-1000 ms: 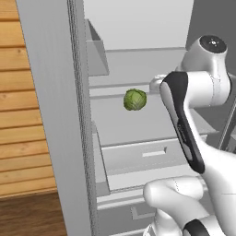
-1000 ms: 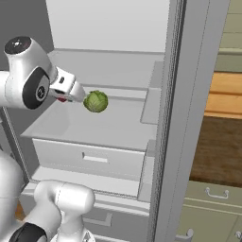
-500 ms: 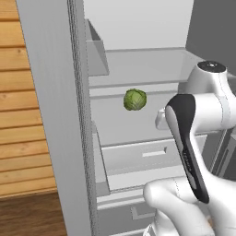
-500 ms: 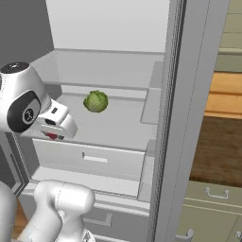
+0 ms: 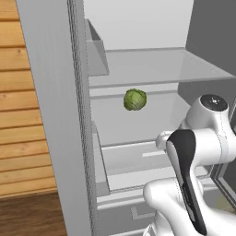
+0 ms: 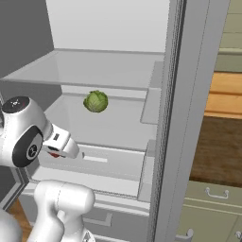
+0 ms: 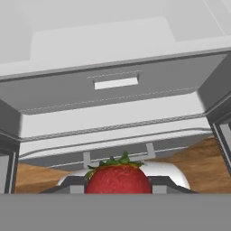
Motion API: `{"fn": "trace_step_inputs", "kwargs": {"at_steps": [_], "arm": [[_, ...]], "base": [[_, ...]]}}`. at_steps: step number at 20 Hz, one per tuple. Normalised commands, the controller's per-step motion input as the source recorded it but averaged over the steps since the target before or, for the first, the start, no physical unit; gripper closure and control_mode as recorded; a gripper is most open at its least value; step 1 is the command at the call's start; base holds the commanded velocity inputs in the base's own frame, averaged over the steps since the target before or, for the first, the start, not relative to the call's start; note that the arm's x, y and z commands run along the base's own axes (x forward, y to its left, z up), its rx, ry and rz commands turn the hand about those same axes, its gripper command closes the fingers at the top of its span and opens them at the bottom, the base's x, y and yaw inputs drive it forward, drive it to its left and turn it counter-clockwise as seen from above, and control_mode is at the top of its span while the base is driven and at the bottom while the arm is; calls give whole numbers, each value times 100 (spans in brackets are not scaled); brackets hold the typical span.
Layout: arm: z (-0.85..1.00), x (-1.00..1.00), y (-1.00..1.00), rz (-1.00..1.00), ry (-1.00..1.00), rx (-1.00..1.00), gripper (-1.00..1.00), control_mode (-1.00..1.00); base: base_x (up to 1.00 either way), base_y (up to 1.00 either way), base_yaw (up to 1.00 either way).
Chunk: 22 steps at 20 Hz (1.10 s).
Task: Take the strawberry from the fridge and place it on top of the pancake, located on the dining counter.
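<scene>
In the hand view the strawberry (image 7: 118, 178), red with green leaves, sits between the two dark fingertips (image 7: 74, 185) of my gripper (image 7: 118, 184), which is shut on it. In the right base view the gripper (image 6: 56, 152) hangs low in front of the open fridge (image 6: 175, 118), with a speck of red strawberry (image 6: 54, 154) under it. It is below and left of the shelf. The hand looks at the fridge's lower drawer (image 7: 116, 83). The pancake and the dining counter are out of view.
A green cabbage (image 5: 135, 99) (image 6: 96, 101) lies on the white fridge shelf (image 5: 152, 120). An open fridge door (image 5: 50, 115) stands at the left, another door edge at the right. Wooden wall panels (image 5: 23, 138) and pale cabinets (image 6: 212, 208) flank the fridge.
The gripper has come back from beside the cabbage on the shelf and dropped down in front of the drawer, with the strawberry still in it. The cabbage has not moved.
</scene>
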Motion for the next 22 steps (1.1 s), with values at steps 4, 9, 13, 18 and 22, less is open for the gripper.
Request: {"fn": "trace_step_inputs", "kwargs": {"at_steps": [4, 9, 13, 18, 22], "arm": [[0, 0, 0, 0, -1, 0, 100, -100], [0, 0, 0, 0, -2, 0, 100, -100], [-2, 0, 0, 0, 0, 0, 100, 100], [0, 0, 0, 0, 0, 0, 100, 100], [0, 0, 0, 0, 0, 0, 100, 100]], "base": [[0, 0, 0], [0, 0, 0], [-6, 0, 6], [-47, 0, 27], [-81, 0, 43]]}}
